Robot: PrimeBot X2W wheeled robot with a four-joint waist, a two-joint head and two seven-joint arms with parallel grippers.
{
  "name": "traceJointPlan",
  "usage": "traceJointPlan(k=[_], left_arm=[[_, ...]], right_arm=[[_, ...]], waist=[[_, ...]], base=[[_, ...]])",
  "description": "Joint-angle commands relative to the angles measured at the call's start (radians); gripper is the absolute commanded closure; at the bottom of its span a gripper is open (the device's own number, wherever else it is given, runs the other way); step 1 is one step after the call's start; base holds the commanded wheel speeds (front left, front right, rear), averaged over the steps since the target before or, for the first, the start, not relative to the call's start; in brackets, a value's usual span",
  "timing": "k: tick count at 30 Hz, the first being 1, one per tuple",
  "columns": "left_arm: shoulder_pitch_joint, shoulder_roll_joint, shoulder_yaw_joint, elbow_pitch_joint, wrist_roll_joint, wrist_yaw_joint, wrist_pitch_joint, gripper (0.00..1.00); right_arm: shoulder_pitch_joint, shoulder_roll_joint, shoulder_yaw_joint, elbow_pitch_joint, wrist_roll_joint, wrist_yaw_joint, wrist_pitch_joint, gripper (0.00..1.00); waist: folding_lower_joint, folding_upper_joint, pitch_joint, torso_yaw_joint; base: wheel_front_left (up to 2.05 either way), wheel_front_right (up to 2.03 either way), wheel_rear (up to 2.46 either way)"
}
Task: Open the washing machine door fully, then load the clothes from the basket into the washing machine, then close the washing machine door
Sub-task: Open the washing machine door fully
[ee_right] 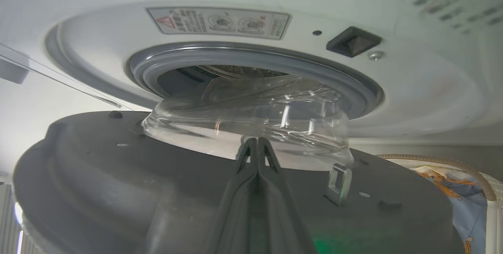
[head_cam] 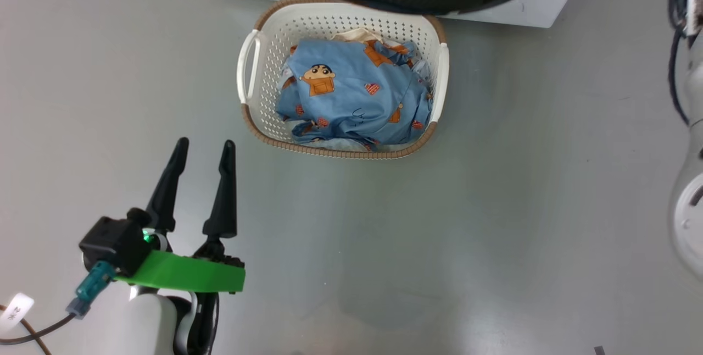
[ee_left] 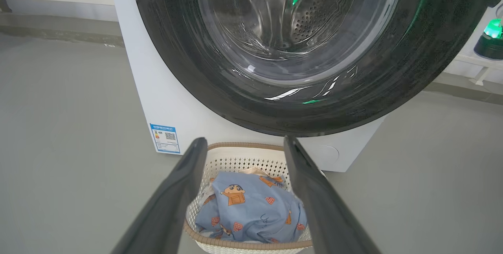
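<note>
Washing machine door point(ee_right: 118, 175) beside pinched right claw point(ee_right: 257, 144); left claw point(head_cam: 204, 145) spread, empty.

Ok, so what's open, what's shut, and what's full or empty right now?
washing machine door, ajar, not fully open
basket, upright, holding the clothes
clothes, bunched up in the basket
left gripper, open and empty
right gripper, shut, nothing between its fingers

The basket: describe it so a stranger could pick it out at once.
Find the big white washing machine with its round black-rimmed door. On the grey floor right in front of it sits the basket. It is cream, perforated, brown-rimmed, and holds blue cartoon-print clothes.
</note>
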Motion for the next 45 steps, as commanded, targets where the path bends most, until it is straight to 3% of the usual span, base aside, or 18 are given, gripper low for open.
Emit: traceJointPlan(k=[1,12,25,34,45], left_arm=[[-0.006,0.021,0.04,-0.026,0.003,-0.003,-0.009,0.0],[0.012,0.021,0.044,-0.041,0.037,-0.003,-0.009,0.0],[0.047,0.021,0.068,-0.04,0.053,-0.003,-0.009,0.0],[0.071,0.021,0.092,-0.036,0.066,-0.003,-0.009,0.0],[0.092,0.021,0.116,-0.026,0.07,-0.003,-0.009,0.0]], right_arm=[[0.012,0.052,0.018,-0.023,0.006,0.002,0.023,1.0],[0.158,0.056,0.103,-0.121,0.131,0.002,0.21,1.0],[0.322,0.056,0.416,-0.176,0.409,0.002,0.3,1.0],[0.431,0.056,0.617,-0.236,0.543,0.002,0.295,1.0],[0.525,0.056,0.854,-0.282,0.744,0.002,0.184,1.0]], waist=[[0.0,-0.0001,-0.007,-0.005],[0.0,-0.0001,-0.062,-0.027],[0.0,-0.0001,-0.143,-0.026],[0.0,-0.0001,-0.191,-0.024],[0.0,-0.0001,-0.234,-0.017]], base=[[0.0,0.0,0.0],[0.0,0.0,0.0],[0.0,0.0,0.0],[0.0,0.0,0.0],[0.0,0.0,0.0]])
